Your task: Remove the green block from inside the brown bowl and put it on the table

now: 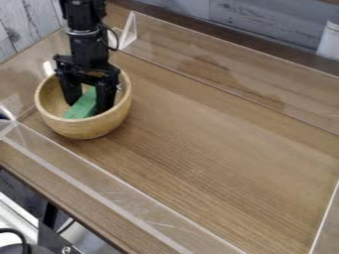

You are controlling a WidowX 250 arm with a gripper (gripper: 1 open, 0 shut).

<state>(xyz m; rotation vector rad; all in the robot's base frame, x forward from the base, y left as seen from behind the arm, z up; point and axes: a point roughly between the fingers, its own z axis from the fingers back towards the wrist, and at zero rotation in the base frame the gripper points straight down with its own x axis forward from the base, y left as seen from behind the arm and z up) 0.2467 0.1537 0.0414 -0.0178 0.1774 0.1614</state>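
Green is what I pick out first: the green block (85, 103) lies inside the brown bowl (82, 121), leaning against the bowl's inner wall with its long side running up and slightly away from me. From my one camera view, the claw (87, 95) hangs straight down into the bowl, its black fingers (65, 87) spread wide, one on each side of the block. I read the claw as open; the fingers stand apart with the block showing between them, and I see no finger pressed flat against it. Whether a fingertip touches the block I cannot tell at this picture size, since the tips dip below the rim and blur into the bowl's shadow.

I see the bowl sitting on the table (225, 139) near its left end, close to the low clear wall (79, 164) that runs along the near edge. The block's lower end rests on the bowl's floor, toward the side nearest me, and its upper end reaches up between the fingers. The arm's dark column rises from the claw toward the top of the frame. On my screen the wood-grain surface stretches away to the right of the bowl.
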